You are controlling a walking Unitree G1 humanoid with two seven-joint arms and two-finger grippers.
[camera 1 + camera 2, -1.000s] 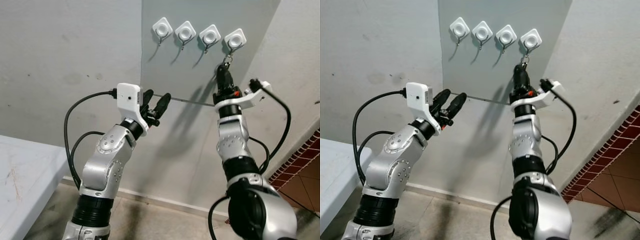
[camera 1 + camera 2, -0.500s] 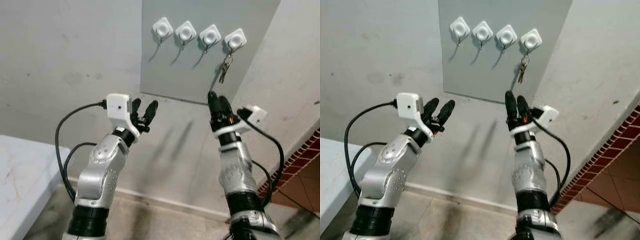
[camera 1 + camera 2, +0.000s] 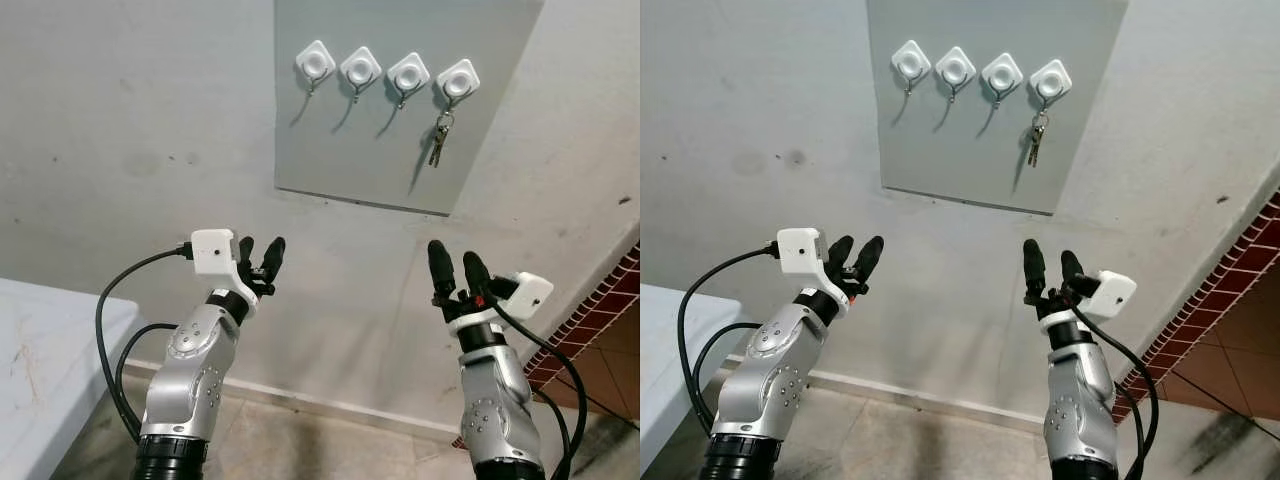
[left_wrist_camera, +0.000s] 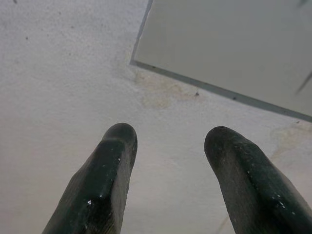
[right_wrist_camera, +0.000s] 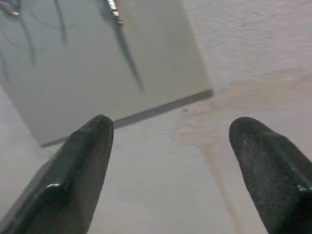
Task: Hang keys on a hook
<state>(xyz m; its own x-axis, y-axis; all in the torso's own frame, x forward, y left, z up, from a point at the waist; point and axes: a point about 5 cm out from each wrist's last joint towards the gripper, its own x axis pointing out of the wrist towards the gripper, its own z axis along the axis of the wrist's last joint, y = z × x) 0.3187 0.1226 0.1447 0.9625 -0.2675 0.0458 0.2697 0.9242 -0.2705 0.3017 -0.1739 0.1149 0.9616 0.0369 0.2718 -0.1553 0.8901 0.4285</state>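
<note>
"On the wall, how many hooks were there?"

"Four white hooks [image 3: 388, 75] sat in a row on a grey panel [image 3: 340, 140]. One bunch of keys [image 3: 438, 139] hung from the hook [image 3: 458, 81] at the right end. The other three hooks held nothing."

"And the two grippers?"

"Both were raised, well below the panel's bottom edge and well apart from the keys. The left gripper [image 3: 258, 257] had its two black fingers a little spread, holding nothing. The right gripper [image 3: 459, 271] had its fingers spread too, also holding nothing."

"Was there room to move?"

"Yes, bare wall lay between the two arms. A white desk [image 3: 50, 350] edge showed low on the left, and red brick [image 3: 600, 310] low on the right."
</note>
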